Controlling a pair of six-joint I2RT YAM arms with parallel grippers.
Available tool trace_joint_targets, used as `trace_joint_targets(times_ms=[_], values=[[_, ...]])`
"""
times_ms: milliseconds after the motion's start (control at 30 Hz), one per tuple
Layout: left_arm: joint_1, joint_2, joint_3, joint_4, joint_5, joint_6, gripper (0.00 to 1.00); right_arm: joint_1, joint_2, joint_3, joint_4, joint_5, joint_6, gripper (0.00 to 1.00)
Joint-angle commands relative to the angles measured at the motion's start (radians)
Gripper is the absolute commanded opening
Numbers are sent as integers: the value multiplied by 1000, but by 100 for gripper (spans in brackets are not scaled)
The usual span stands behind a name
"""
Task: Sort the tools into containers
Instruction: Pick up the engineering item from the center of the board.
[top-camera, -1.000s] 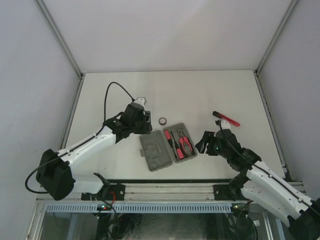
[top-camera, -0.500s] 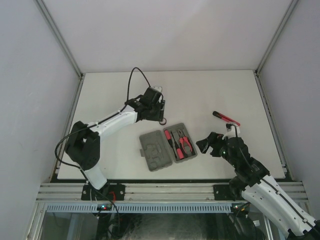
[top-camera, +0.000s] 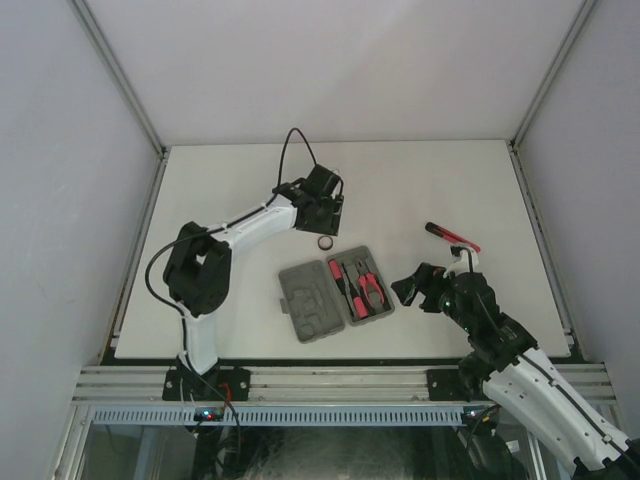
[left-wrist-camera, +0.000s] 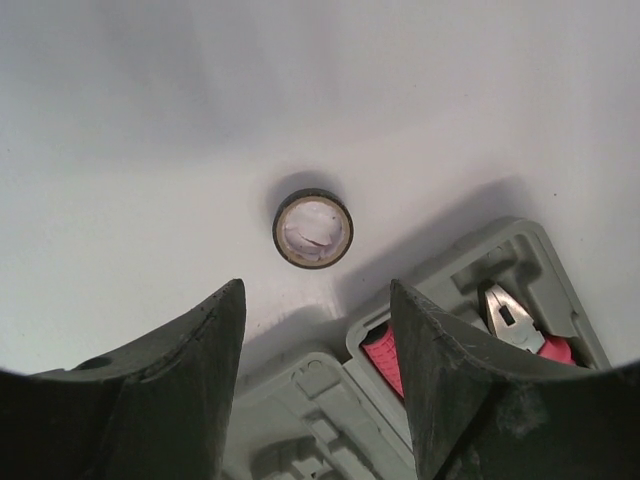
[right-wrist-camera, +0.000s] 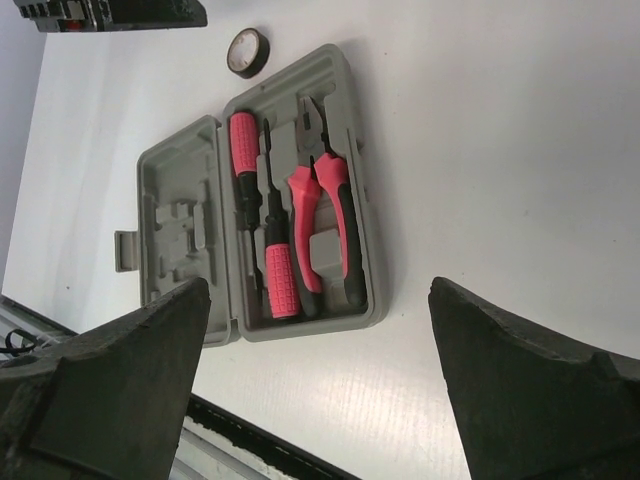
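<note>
Left gripper, fingers apart and empty, is hovering over the black ring lying flat on the table just beside the open grey case: closing fingers are risking skating the low ring away or snagging the case rim. Right gripper, fingers wide and empty, is hanging near the case, while a slim red-black tool is lying well apart. Table is looking white, matte, possibly slick, and pale blank walls are enclosing it.

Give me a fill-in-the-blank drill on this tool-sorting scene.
1. The black ring lies on the ____, not in the grey case.
2. The pliers share their case half with two red-handled ____.
3. The slim red-black tool lies outside the case, on the robot's ____ side.
Missing words: table; screwdrivers; right.
</note>
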Motion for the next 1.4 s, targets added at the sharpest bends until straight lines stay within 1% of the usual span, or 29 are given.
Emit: trace_joint_targets(times_ms=[0, 333, 833, 1133, 1367], values=[[3, 46, 78, -31, -5, 30, 64, -13, 19, 11, 50, -29, -21, 90], [3, 150, 168, -87, 1, 43, 65, -22, 26, 2, 23, -26, -29, 89], [3, 211, 168, -92, 0, 16, 66, -30, 39, -4, 14, -38, -54, 88], [3, 252, 212, -107, 7, 22, 63, -31, 26, -29, 25, -47, -31, 87], [2, 264, 222, -107, 7, 23, 58, -32, 17, -30, 27, -49, -31, 87]])
